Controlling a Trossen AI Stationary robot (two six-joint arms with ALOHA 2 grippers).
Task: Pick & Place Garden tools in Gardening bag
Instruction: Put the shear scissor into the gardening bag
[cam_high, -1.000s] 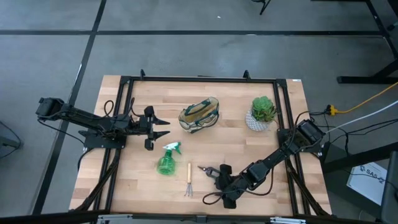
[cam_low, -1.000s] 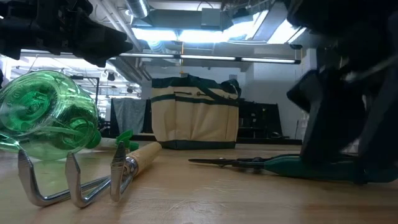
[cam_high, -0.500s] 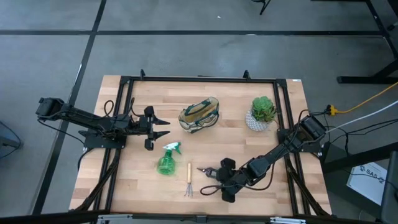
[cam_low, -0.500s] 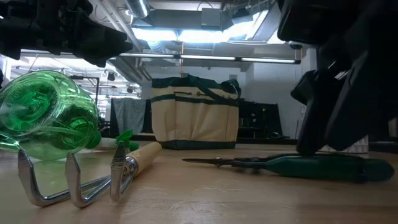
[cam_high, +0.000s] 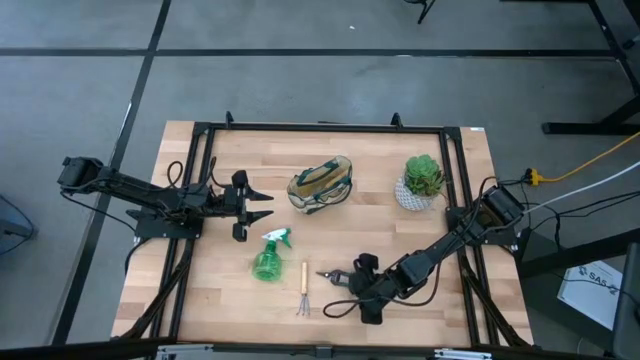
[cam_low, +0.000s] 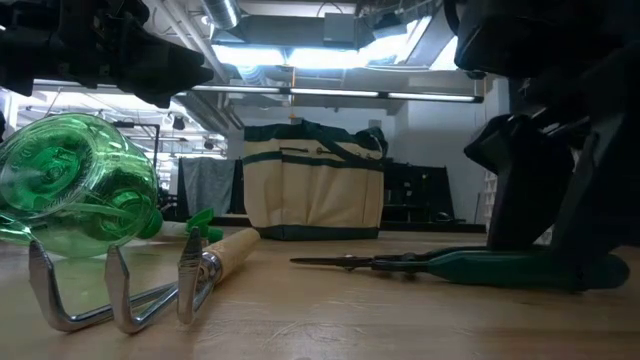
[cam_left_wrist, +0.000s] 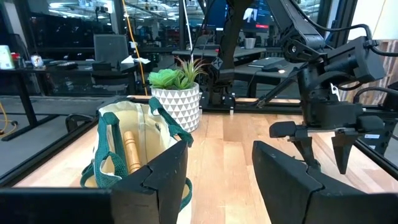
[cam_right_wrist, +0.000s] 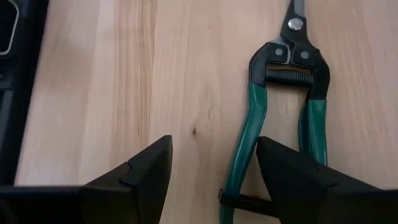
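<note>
So from overhead, the right claw (cam_high: 352, 290) is low at the near side of the tabletop (cam_high: 440, 230), right by the pruning shears (cam_high: 335, 274), whose blade tip points toward the little rake (cam_high: 303, 289); the left claw (cam_high: 262, 206) hangs well apart, up by the bag (cam_high: 321, 184) and beyond the spray bottle (cam_high: 268, 258), so the right arm is clearly the nearer one for the shears. From table height, the shears (cam_low: 450, 265) lie flat, long axis running sideways across the picture, with the right arm's dark bulk over the handle end. On the left wrist cam, the left claw (cam_left_wrist: 219, 177) is spread wide and empty, facing the bag (cam_left_wrist: 134, 146), which already has a wooden handle (cam_left_wrist: 131, 150) standing inside. On the right wrist cam, the right claw (cam_right_wrist: 212, 163) is wide open, holding nothing; the shears (cam_right_wrist: 280, 118) lie just ahead, long axis pointing away from it, one green handle between the fingers and the other off to one side, so I'd guess it needs a small sideways shift before closing.
</note>
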